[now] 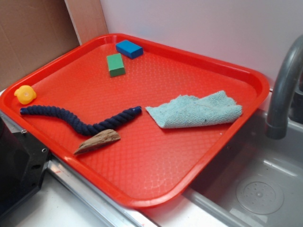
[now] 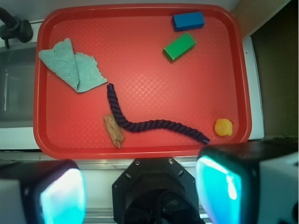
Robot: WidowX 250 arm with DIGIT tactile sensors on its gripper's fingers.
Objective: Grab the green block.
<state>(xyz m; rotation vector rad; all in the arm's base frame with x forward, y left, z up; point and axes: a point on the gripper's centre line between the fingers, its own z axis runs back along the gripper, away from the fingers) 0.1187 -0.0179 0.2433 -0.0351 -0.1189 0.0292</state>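
A red tray [image 1: 246,109] with a fine waffle texture and a raised rim fills most of both views, lying on a pale counter with a metal strip along its near edge. Beside it lies a steel sink [image 1: 265,189] with a round drain, and a dark grey faucet [image 1: 284,90] curves up at the sink's edge. Behind the tray stands a plain white wall, with brown cardboard [image 1: 33,38] at the far left corner. The green block [image 1: 115,65] lies flat on the tray near its far corner, touching nothing, with the blue block [image 1: 129,48] just beside it and closer to the rim. A dark blue rope [image 1: 80,120] snakes across the tray's middle, and a piece of brown wood [image 1: 98,141] lies against the rope's bend. A crumpled teal cloth [image 1: 196,111] lies on the sink side of the tray, one edge folded over. A small yellow toy [image 1: 25,94] rests near the rim opposite the sink. In the wrist view the gripper [image 2: 140,191] hangs above the counter edge off the tray, well apart from the green block; its two fingers [image 2: 60,193] stand wide apart at the lower corners of the picture, pads glowing cyan, with nothing between them.
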